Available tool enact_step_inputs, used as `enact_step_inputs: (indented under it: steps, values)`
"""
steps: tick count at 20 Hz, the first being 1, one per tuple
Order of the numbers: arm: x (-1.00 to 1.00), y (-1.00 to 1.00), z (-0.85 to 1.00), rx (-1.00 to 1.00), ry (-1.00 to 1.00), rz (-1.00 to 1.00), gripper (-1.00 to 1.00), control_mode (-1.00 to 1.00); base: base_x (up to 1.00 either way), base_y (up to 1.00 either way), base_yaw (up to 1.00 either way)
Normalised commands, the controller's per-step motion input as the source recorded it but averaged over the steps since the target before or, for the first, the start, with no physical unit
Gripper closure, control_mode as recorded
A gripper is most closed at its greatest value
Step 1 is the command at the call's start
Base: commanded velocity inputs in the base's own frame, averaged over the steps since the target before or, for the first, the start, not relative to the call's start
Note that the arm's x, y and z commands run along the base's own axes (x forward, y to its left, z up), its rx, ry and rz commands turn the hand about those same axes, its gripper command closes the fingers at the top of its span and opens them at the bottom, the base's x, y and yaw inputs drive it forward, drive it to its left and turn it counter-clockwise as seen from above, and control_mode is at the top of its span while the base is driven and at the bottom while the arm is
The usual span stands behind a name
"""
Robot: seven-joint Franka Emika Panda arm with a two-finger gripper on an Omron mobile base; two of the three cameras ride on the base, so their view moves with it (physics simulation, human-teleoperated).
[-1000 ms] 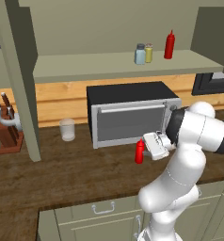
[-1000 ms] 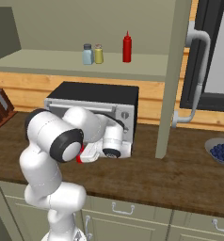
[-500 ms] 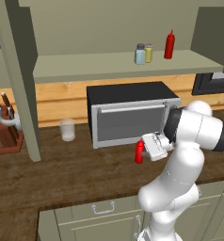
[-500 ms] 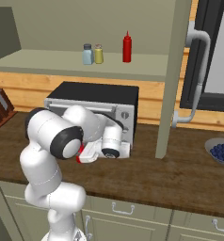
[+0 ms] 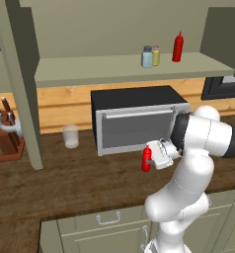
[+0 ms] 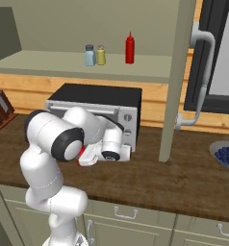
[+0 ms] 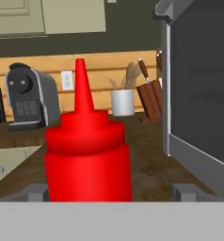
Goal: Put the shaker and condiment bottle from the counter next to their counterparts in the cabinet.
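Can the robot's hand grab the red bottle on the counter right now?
Probably yes. The gripper is open with a finger on each side of the condiment bottle, and nothing sits between them on the counter.

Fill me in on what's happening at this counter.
The arm has its gripper around the red bottle that stands on the counter in front of the microwave. The fingers flank the bottle with gaps on both sides, so it is not gripped yet. Up in the cabinet, the blue-grey shaker already sits beside the yellowish shaker, with another red bottle nearby.
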Motion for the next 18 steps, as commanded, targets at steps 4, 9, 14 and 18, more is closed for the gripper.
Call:
enact_step_inputs:
  steps: [4,9,14,18]
  values:
    - [0.00,0.14,-0.02,0.00,0.00,0.00,1.00,-1.00,0.00,0.00,0.00]
    - [0.00,0.04,0.00,0.00,0.00,0.00,1.00,-1.00,0.00,0.00,0.00]
    - [0.00,0.00,0.00,0.00,0.00,0.00,1.00,-1.00,0.00,0.00,0.00]
    - [0.00,0.00,0.07,0.00,0.00,-0.01,1.00,-1.00,0.00,0.00,0.00]
